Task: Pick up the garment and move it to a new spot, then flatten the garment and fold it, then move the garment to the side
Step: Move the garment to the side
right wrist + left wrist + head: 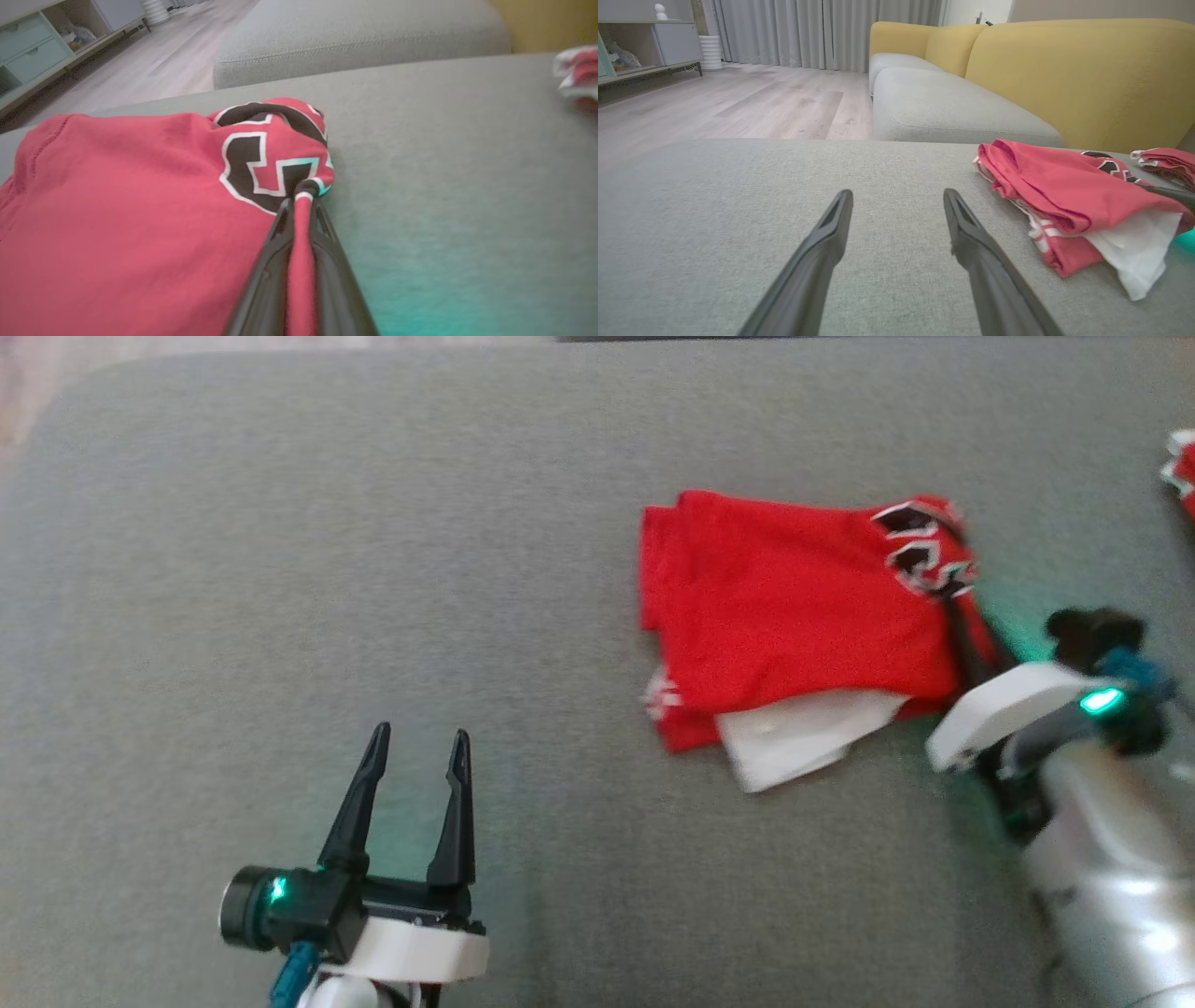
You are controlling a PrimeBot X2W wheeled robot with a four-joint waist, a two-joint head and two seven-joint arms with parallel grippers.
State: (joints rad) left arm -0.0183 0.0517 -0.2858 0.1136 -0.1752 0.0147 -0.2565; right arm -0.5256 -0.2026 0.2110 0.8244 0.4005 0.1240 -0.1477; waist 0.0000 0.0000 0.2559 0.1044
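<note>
Right tool (301,201) clamps the folded red knit garment (784,607) on coarse grey cushion (373,523); left tool (419,735) gapes apart

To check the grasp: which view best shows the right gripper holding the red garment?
Right wrist view: the right gripper shuts its jaws on a garment fold. Head view blurs it; left wrist view catches one dark jaw.

Red garment (784,607) folded, lying on grey cushion (373,569), right of centre; black-white print at right edge, white layer sticking out at near edge.
</note>
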